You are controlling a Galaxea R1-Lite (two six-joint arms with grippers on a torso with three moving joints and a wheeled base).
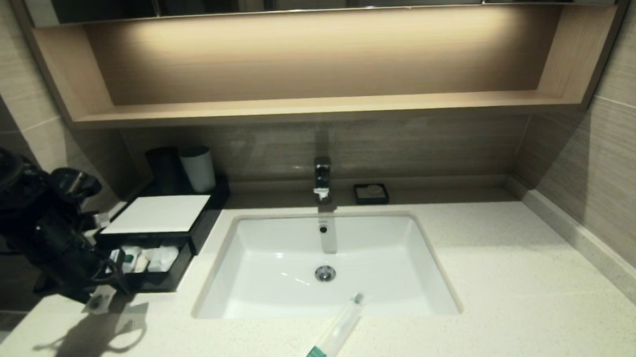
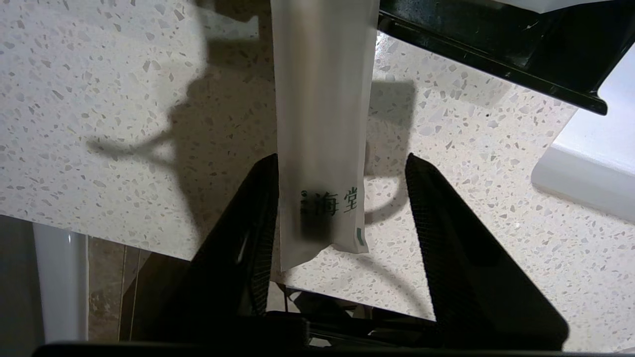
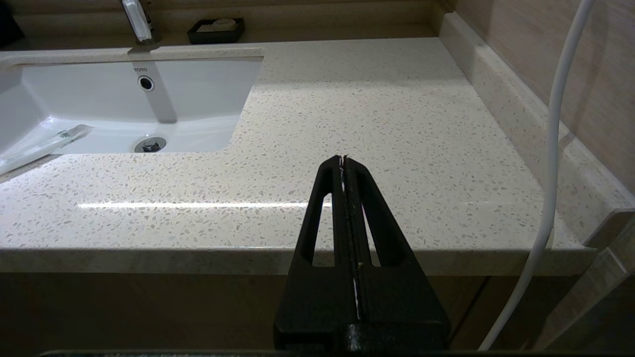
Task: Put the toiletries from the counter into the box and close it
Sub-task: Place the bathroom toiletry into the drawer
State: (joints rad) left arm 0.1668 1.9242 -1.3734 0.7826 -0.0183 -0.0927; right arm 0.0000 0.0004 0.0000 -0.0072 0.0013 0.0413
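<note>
The black box [image 1: 156, 214] with a white top stands at the counter's [image 1: 519, 277] left, its front drawer [image 1: 165, 278] pulled out with white packets inside. My left gripper [image 1: 108, 282] hovers at the drawer's front left corner. In the left wrist view it [image 2: 341, 158] is open, and a sleeve with a dark tip [image 2: 322, 124] hangs between the fingers, resting against one finger [image 2: 258, 208]. That sleeve's end shows in the head view [image 1: 98, 301]. A sleeve with a green band [image 1: 334, 330] lies across the sink's front rim. My right gripper [image 3: 343, 161] is shut and empty, at the counter's front right edge.
The white sink [image 1: 278, 257] is set mid-counter, with a faucet [image 1: 322, 178] and a black soap dish [image 1: 371, 193] behind it. A black cup [image 1: 164, 167] and a white cup [image 1: 198, 168] stand behind the box. A wooden shelf [image 1: 314, 107] hangs above. A white cable [image 3: 550, 148] runs beside the right gripper.
</note>
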